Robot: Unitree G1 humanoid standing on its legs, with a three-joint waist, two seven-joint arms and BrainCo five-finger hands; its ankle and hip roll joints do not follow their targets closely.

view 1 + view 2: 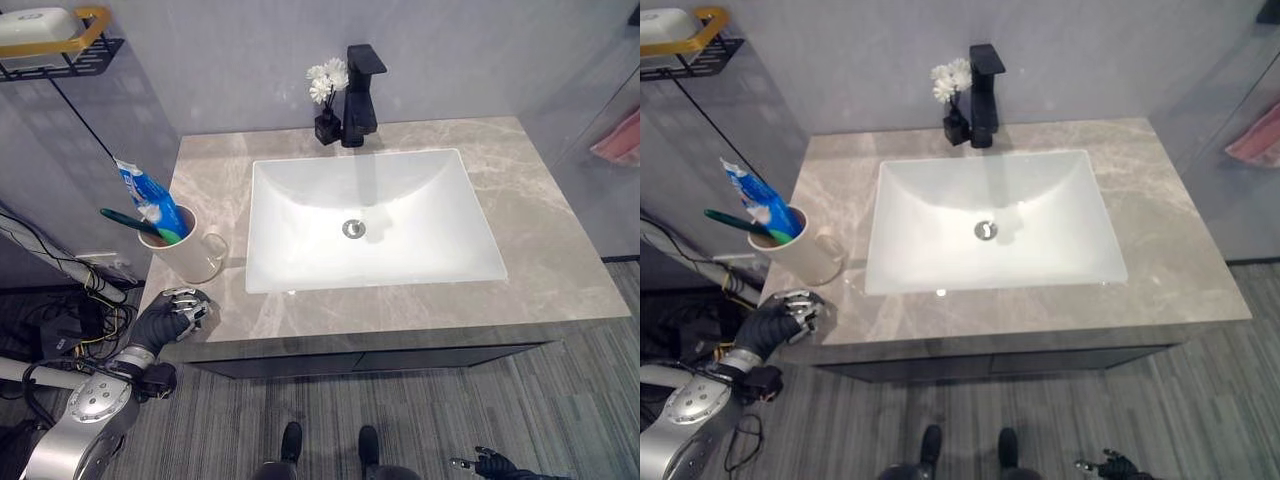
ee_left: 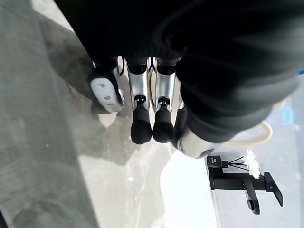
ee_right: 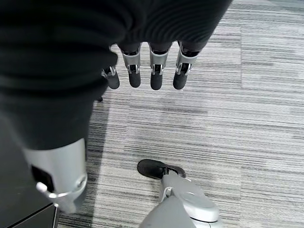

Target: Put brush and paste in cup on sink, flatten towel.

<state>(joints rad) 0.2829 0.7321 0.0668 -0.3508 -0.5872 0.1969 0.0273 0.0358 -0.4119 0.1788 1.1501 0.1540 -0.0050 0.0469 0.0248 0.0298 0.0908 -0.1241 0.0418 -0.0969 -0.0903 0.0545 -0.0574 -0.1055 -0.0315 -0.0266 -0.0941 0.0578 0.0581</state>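
Note:
A cream cup [image 1: 190, 257] stands on the left end of the marble counter [image 1: 560, 250]. In it a blue toothpaste tube [image 1: 150, 198] and a teal toothbrush [image 1: 133, 222] lean to the left. My left hand [image 1: 172, 315] rests at the counter's front left corner, just in front of the cup, its fingers [image 2: 141, 121] nearly closed. Low at the right, my right hand [image 1: 495, 464] hangs over the striped floor with straight, empty fingers [image 3: 156, 71]. A pink towel [image 1: 622, 142] hangs at the far right, partly cut off by the view's edge.
A white basin [image 1: 300, 200] is sunk in the middle of the counter. Behind it stand a black faucet [image 1: 362, 95] and a small black vase of white flowers [image 1: 327, 92]. A black wall shelf [image 1: 60, 60] with a soap dish hangs at the upper left.

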